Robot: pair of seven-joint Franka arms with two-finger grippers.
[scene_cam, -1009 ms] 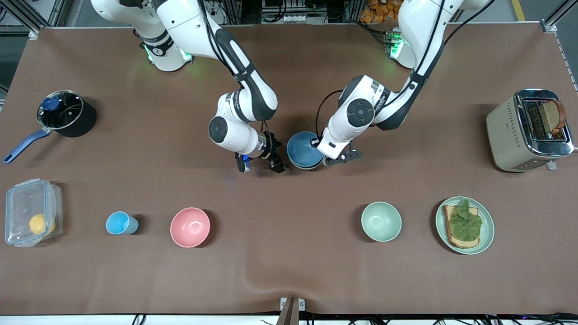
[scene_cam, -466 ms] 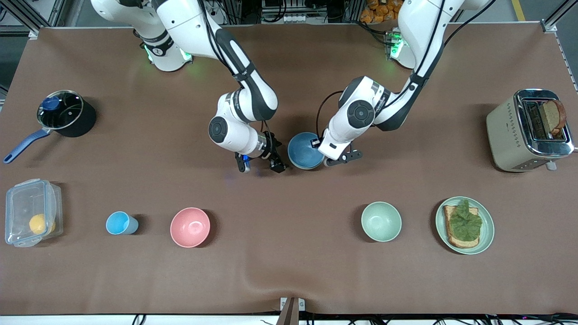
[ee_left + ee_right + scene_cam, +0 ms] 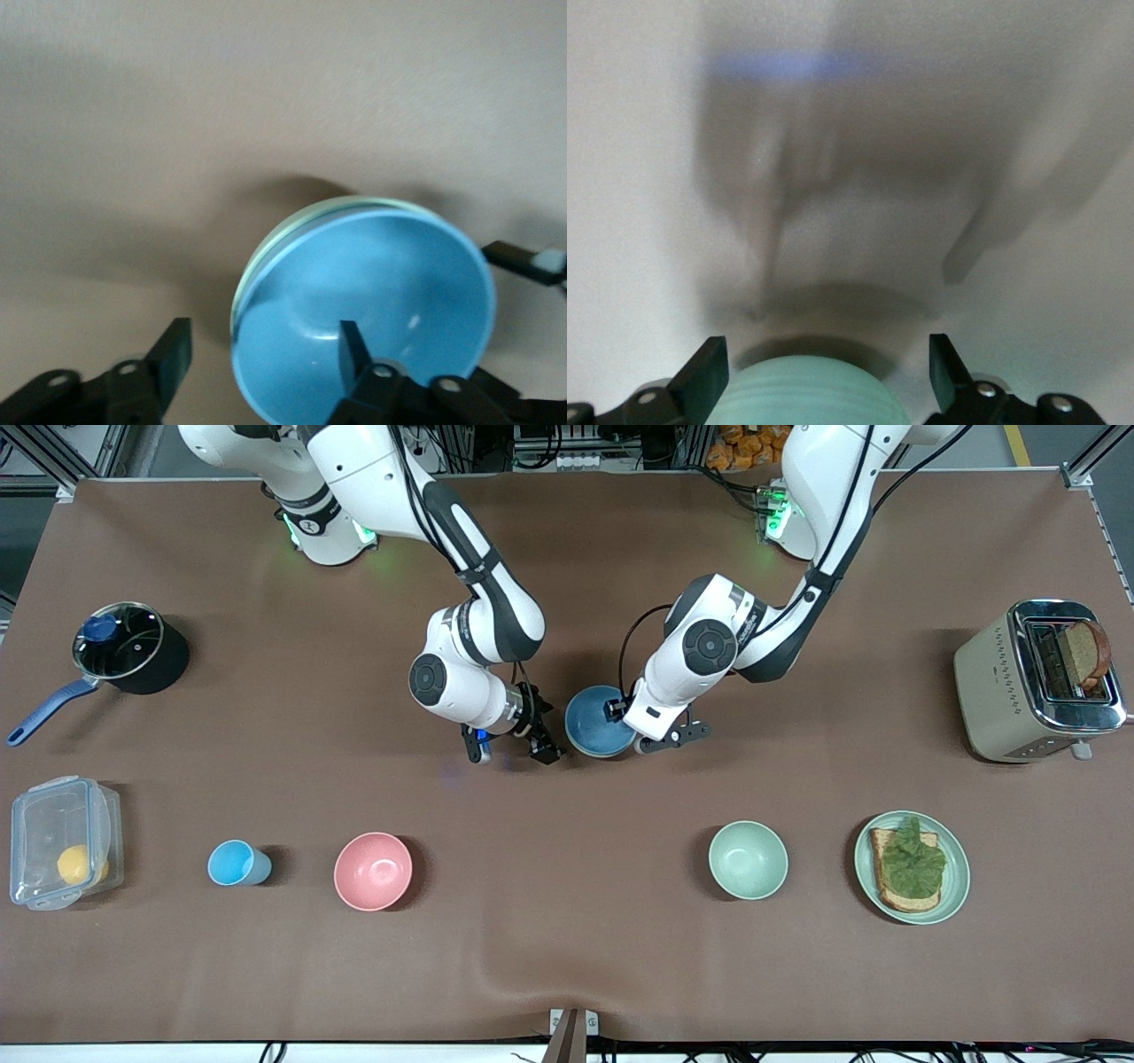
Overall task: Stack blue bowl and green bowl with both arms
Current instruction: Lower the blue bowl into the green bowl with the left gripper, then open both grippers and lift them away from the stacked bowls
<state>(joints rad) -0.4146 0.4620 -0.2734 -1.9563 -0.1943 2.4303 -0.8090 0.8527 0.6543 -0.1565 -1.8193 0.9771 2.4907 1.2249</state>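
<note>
The blue bowl (image 3: 595,724) sits nested in the green bowl (image 3: 337,206) at the table's middle. Only a thin pale green rim of the green bowl shows around it, in the left wrist view. My left gripper (image 3: 651,724) is open astride the blue bowl's (image 3: 372,292) rim, one finger inside and one outside, both clear of the wall. My right gripper (image 3: 511,749) stands open beside the stack, toward the right arm's end, low over the table. Nothing sits between its fingers in the front view. A pale green rounded shape shows between them in the right wrist view.
Nearer the camera runs a row: clear box (image 3: 62,855), light-blue cup (image 3: 233,863), pink bowl (image 3: 373,871), another green bowl (image 3: 748,859), plate with toast (image 3: 955,886). A toaster (image 3: 1001,682) stands at the left arm's end, a pot (image 3: 124,651) at the right arm's.
My left gripper has opened and let go of the blue bowl, which has settled down into the green bowl. The right arm has not moved.
</note>
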